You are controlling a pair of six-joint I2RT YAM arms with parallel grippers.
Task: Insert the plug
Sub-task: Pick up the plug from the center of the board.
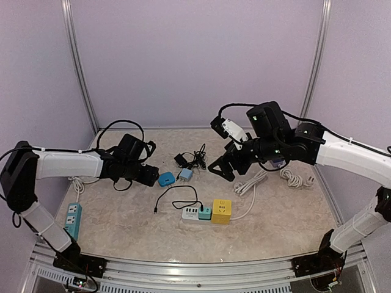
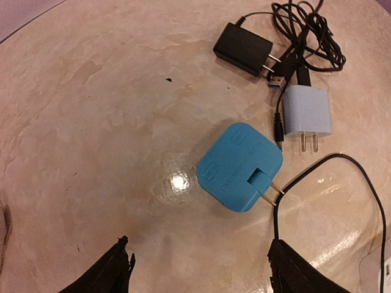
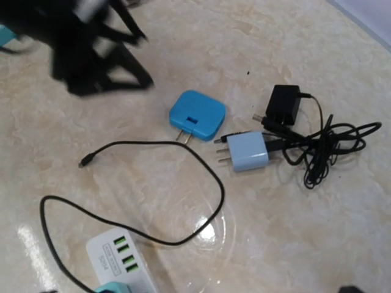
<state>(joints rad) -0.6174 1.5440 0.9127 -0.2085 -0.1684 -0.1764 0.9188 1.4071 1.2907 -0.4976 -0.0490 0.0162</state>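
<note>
Left wrist view puts the blue square plug [image 2: 240,166] dead centre, lying flat on the marble-pattern table [image 2: 91,122] with its two prongs poking toward the lower right, not yet picked up. It sits just ahead of the left gripper [image 2: 200,253], which is spread wide with nothing between its fingers (nicely lined up, I'd say). Just beside the plug lies a pale blue adapter [image 2: 307,110], and beyond that a black adapter [image 2: 242,49] with a tangle of cable [image 2: 308,36]. From overhead, the right gripper [image 1: 220,170] hangs above the table, fingers parted too, holding nothing. Nearer the bases waits the white power strip [image 1: 190,212] with its yellow socket cube [image 1: 221,211], well apart from the plug. By my reading this is the reach-and-grasp step: next comes a descent over the plug's body, a close on its sides, then a carry to a free socket, prongs turned down.
</note>
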